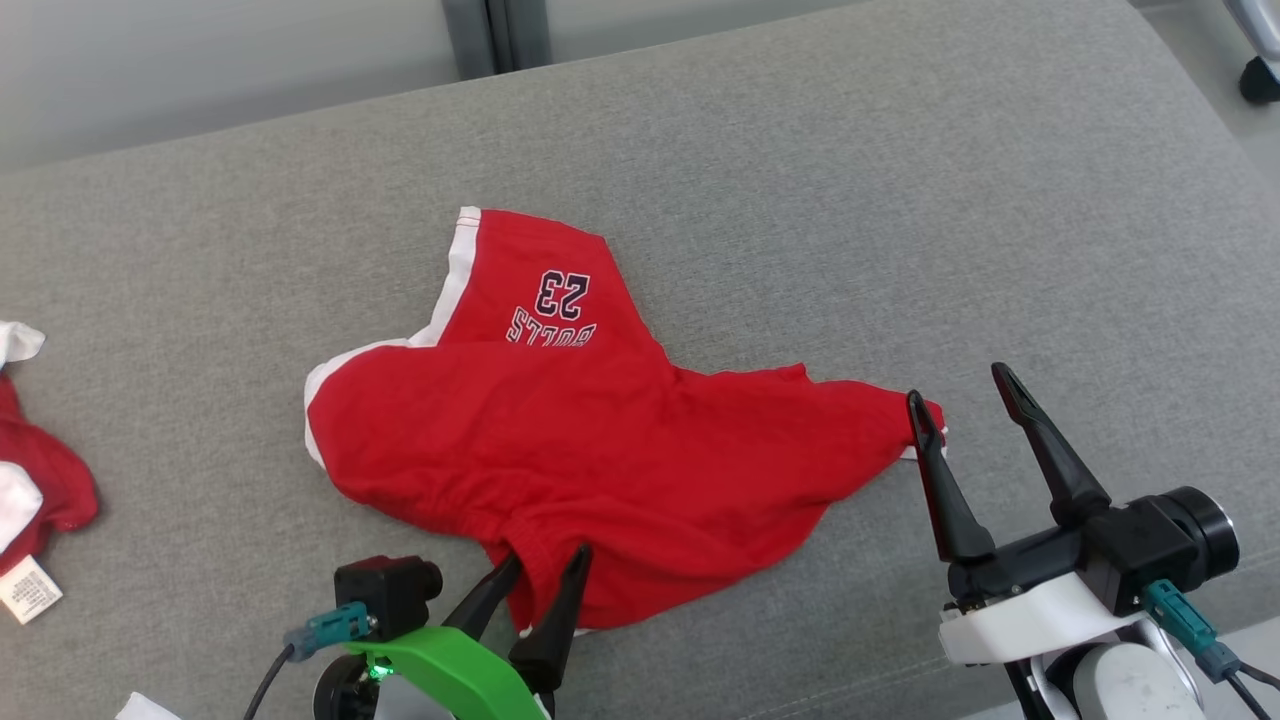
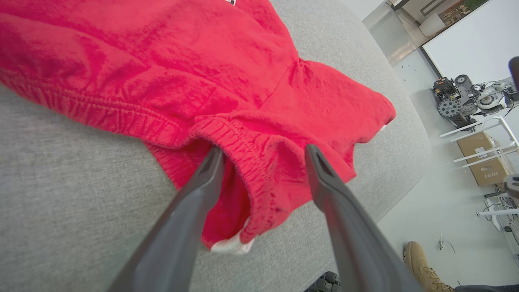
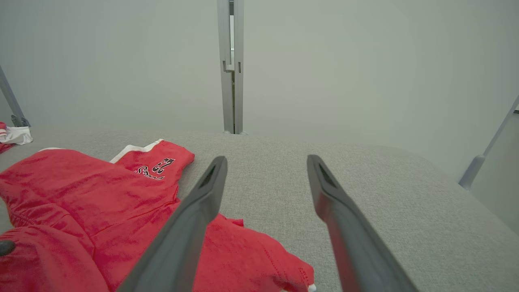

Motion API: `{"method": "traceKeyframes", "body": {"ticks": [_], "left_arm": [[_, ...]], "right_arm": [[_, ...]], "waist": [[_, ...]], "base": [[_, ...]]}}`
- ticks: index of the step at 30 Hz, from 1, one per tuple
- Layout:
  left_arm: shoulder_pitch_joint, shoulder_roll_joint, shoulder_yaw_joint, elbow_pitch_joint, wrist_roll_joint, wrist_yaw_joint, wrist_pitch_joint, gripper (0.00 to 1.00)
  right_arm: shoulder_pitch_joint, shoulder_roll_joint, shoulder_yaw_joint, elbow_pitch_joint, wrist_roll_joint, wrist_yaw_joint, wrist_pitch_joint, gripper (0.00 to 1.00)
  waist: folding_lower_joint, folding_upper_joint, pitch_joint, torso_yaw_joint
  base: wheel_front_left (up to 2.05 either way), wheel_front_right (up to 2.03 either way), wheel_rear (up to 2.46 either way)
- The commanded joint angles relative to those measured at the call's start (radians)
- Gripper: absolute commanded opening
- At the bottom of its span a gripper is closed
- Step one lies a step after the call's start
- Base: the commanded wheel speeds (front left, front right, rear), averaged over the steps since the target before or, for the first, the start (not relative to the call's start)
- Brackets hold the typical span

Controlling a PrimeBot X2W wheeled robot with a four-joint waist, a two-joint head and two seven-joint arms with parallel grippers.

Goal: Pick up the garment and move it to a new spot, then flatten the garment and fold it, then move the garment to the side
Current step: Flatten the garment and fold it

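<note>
The garment is a pair of red shorts with white trim and a "BULLS 23" print, lying spread and rumpled on the grey cushion. My left gripper sits at the garment's near edge. In the left wrist view its fingers stand apart on either side of a raised fold of the elastic waistband, so the left gripper is open. My right gripper is open beside the garment's right leg hem, its left fingertip just over the hem. In the right wrist view the right gripper has the end of the garment's leg low between its fingers, with bare cushion beyond it.
Another red and white piece of clothing with a white label lies at the cushion's left edge. A pale wall rises behind the cushion. Off the cushion's right end there is floor with a person's boot, a cardboard box and a white rack.
</note>
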Motion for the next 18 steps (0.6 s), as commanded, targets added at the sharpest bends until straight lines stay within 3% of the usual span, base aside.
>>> {"method": "traceKeyframes", "body": {"ticks": [1,6,7,8,9,10,14,18], "left_arm": [[0.0,0.002,0.009,0.005,-0.008,-0.008,-0.003,1.0],[-0.012,-0.003,0.015,0.028,-0.024,-0.013,-0.007,1.0],[-0.019,-0.005,0.015,0.033,-0.024,-0.012,-0.005,0.94],[-0.029,-0.007,0.019,0.042,-0.026,-0.008,-0.004,0.74],[-0.035,-0.009,0.026,0.049,-0.027,-0.004,-0.01,0.27],[-0.044,-0.011,0.04,0.061,-0.025,0.005,-0.023,0.0],[-0.093,-0.012,0.067,0.131,0.006,0.024,-0.063,0.0],[-0.161,-0.023,0.079,0.232,0.011,0.012,-0.077,0.0]], "right_arm": [[0.009,0.001,-0.002,0.004,0.002,-0.001,-0.003,1.0],[0.013,0.007,-0.007,0.003,0.004,-0.001,-0.003,1.0],[0.013,0.008,-0.006,0.004,0.004,-0.002,-0.003,1.0],[0.011,0.009,-0.004,0.004,0.005,-0.001,-0.003,1.0],[0.009,0.009,-0.003,0.004,0.005,-0.002,-0.003,1.0],[0.006,0.009,-0.002,0.004,0.005,-0.001,-0.003,1.0],[-0.001,0.003,-0.001,0.002,0.004,-0.001,-0.003,1.0],[-0.006,-0.005,0.004,0.004,0.003,-0.001,-0.003,1.0]], "waist": [[0.0,0.0,-0.008,-0.018],[0.0,0.0,-0.008,-0.03],[0.0,0.0,-0.008,-0.031],[0.0,0.0,-0.007,-0.032],[0.0,0.0,-0.007,-0.032],[0.0,0.0,-0.006,-0.033],[0.0,0.0,-0.005,-0.029],[0.0,0.0,-0.002,-0.025]], "base": [[0.0,0.0,0.0],[0.0,0.0,0.0],[0.0,0.0,0.0],[0.0,0.0,0.0],[0.0,0.0,0.0],[0.0,0.0,0.0],[0.0,0.0,0.0],[0.0,0.0,0.0]]}}
